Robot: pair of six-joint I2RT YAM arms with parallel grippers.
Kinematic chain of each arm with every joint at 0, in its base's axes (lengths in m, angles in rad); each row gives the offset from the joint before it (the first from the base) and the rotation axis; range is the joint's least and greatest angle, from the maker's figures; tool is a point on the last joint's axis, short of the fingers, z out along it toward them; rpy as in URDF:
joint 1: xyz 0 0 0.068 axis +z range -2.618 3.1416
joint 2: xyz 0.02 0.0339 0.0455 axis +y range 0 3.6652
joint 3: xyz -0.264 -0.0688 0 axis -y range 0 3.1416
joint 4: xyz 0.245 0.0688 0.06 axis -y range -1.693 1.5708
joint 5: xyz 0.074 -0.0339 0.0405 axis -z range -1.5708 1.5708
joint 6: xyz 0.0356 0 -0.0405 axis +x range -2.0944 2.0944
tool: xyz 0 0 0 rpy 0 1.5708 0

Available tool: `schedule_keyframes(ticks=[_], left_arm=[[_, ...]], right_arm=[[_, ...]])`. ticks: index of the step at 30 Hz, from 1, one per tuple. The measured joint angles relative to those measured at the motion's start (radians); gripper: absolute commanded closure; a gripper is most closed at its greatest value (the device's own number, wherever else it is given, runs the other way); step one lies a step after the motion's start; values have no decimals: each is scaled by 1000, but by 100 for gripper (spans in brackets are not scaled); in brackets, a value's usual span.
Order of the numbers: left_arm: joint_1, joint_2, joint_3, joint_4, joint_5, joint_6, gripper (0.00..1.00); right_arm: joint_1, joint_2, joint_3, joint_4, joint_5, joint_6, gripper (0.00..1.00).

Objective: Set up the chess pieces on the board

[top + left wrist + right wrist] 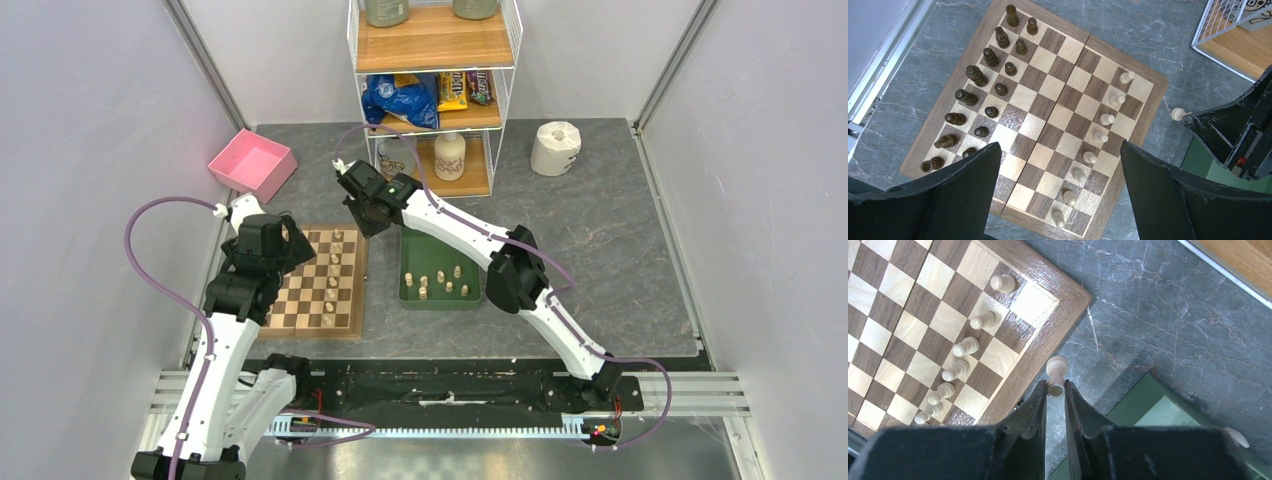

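The board (305, 300) lies at the left, under my left arm. In the left wrist view the board (1058, 117) carries two rows of dark pieces (977, 75) on its left side and a row of cream pawns (1107, 119) on its right. My left gripper (1060, 150) is open and empty, high above the board (280, 248). My right gripper (1055, 386) is shut on a cream piece (1056, 369), held by its top just off the board's corner (1048, 335), over the table. The piece is hidden in the top view (365, 215). The held piece shows in the left wrist view (1177, 114).
A green tray (470, 300) right of the board holds several loose cream pieces (440, 280). A pink bin (252, 163) sits at the back left. A wire shelf (435, 90) with snacks and a paper roll (555, 147) stand at the back.
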Motion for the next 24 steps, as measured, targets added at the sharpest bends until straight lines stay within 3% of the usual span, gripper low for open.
schedule_keyframes(ticks=[6, 12, 16, 24], left_arm=[[2, 0, -11, 0, 17, 0, 5], [2, 0, -13, 1, 23, 0, 5], [2, 3, -13, 3, 31, 0, 5], [2, 21, -14, 5, 50, 0, 5]], right_arm=[[5, -56, -110, 8, 29, 4, 86], [0, -312, -440, 23, 122, 36, 85], [-21, -442, -551, 36, 138, 76, 84], [-75, -428, -631, 70, 132, 126, 83]])
